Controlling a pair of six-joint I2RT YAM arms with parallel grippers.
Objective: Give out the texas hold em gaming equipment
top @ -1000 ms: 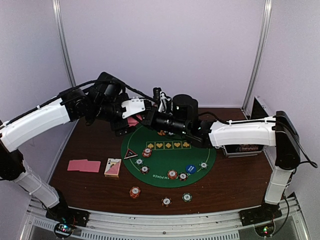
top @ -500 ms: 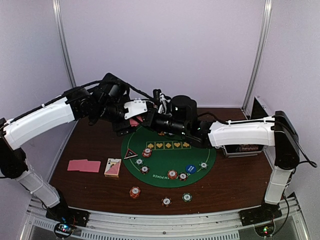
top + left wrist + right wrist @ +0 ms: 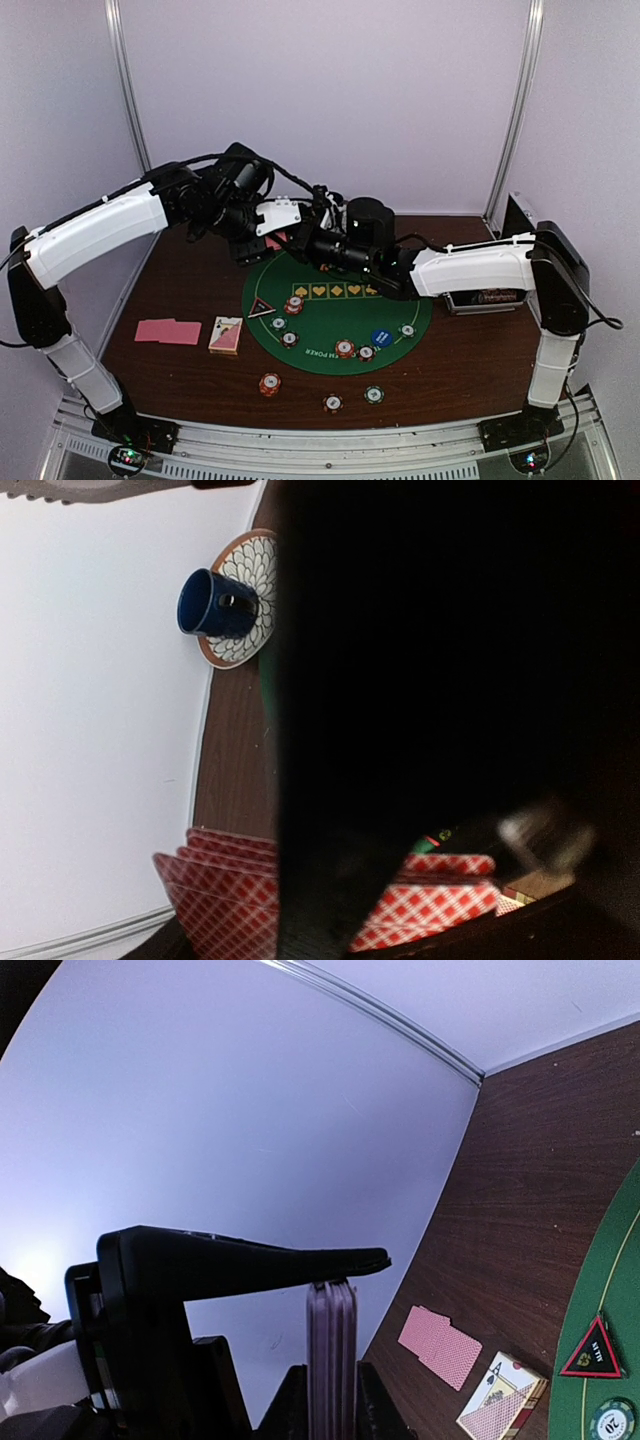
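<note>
Item: pink-backed cards (image 3: 331, 1360), over the far-left edge of the green felt mat (image 3: 320, 322), clamped in the right gripper.
Right wrist view: stack edge-on, one finger (image 3: 250, 1258) of the left gripper touching its top edge; jaw gap cannot be told.
Left wrist view: same cards fanned; blue cup (image 3: 214, 604) on saucer (image 3: 250, 565).
Overhead view only: blue marker disc (image 3: 381, 338) on the mat's near right.

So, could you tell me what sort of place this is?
Most likely a robot test booth set up as a poker table: plain white walls with metal posts, a dark wooden table, and a round green felt mat with poker chips on it.
</note>
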